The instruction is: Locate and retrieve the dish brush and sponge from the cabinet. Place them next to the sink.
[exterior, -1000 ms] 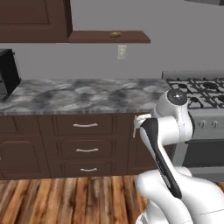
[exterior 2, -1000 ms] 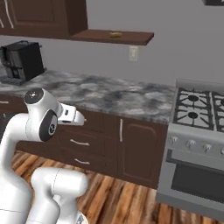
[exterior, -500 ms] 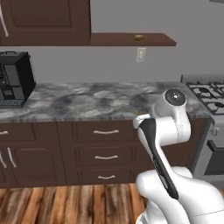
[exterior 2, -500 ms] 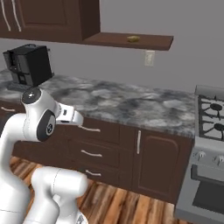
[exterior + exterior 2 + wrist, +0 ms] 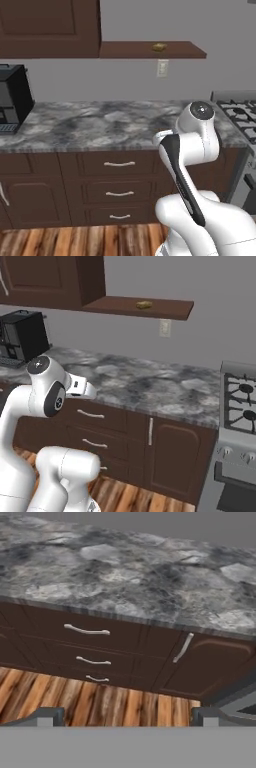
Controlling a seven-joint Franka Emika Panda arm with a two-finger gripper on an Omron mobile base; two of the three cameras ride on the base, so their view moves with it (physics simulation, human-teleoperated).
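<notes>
Up at 12 o'clock, sponge (image 5: 159,47) on shelf (image 5: 150,50) looks tiny, blurry; my gripper (image 5: 128,716) spread wide, tips cut off.

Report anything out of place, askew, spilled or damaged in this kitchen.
Nothing stands out. The marbled counter is unspilled, the drawers are shut, and a small yellow-olive object lies on the open shelf beside the cabinet.

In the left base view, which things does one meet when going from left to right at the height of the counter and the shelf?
Black coffee machine → small yellow-olive sponge on the shelf board → white wall outlet → stove burners.
</notes>
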